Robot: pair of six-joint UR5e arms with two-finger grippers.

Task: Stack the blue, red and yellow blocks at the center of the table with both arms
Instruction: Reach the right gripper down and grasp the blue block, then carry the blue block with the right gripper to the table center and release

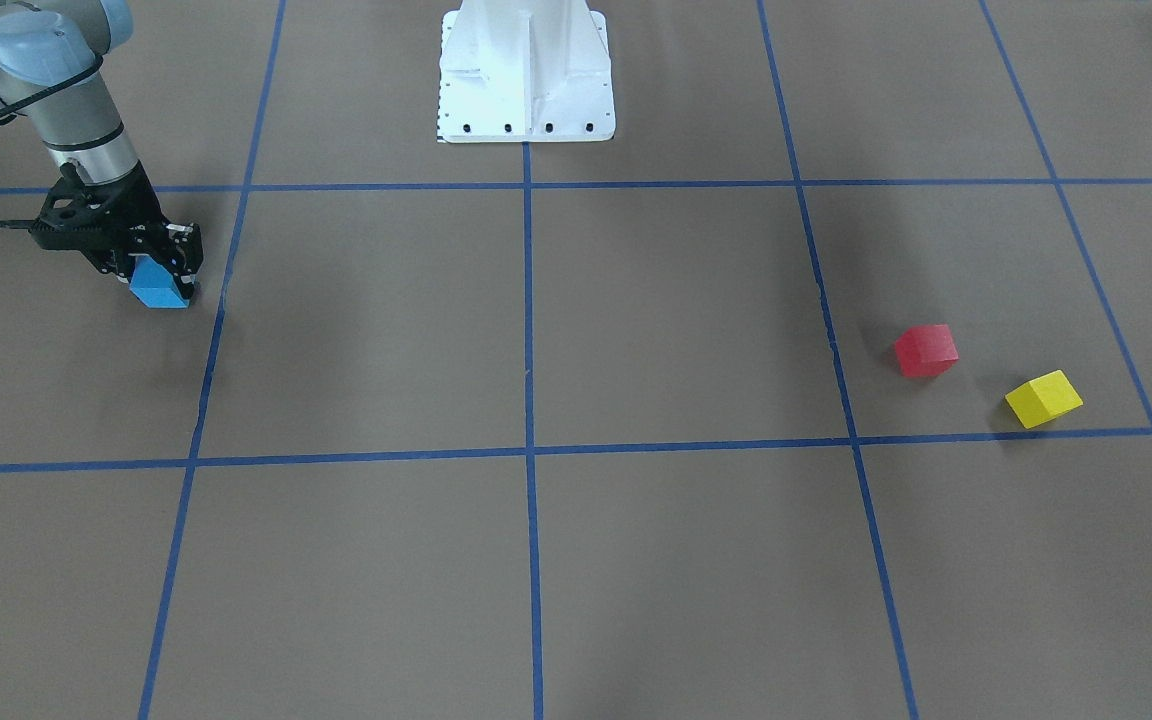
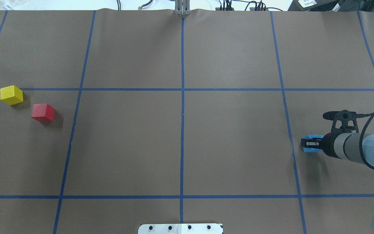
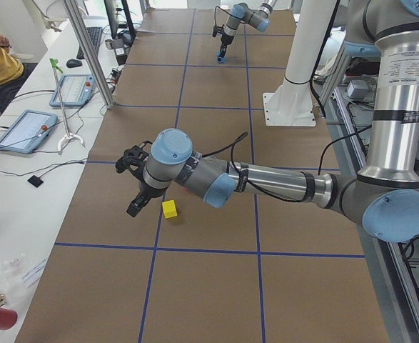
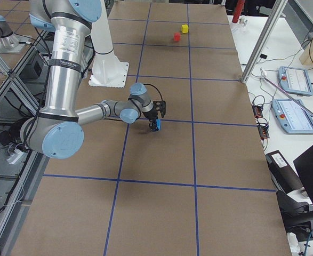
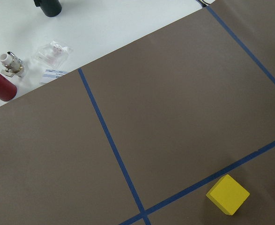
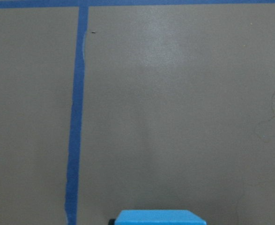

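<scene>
Right gripper, jaws clenched on blue block, beside a tape line. Left gripper hangs near yellow block; whether its jaws are released or clenched cannot be told.

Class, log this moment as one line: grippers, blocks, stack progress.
right gripper: shut on blue block | left gripper: near yellow block, state unclear | red block: beside yellow, apart, ungripped | stack: not started

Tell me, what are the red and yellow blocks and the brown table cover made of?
The red block and yellow block: probably painted wood or foam; flat matte colour, crisp edges, no shine. The table cover: looks like brown paper; dull, with faint creases.
</scene>
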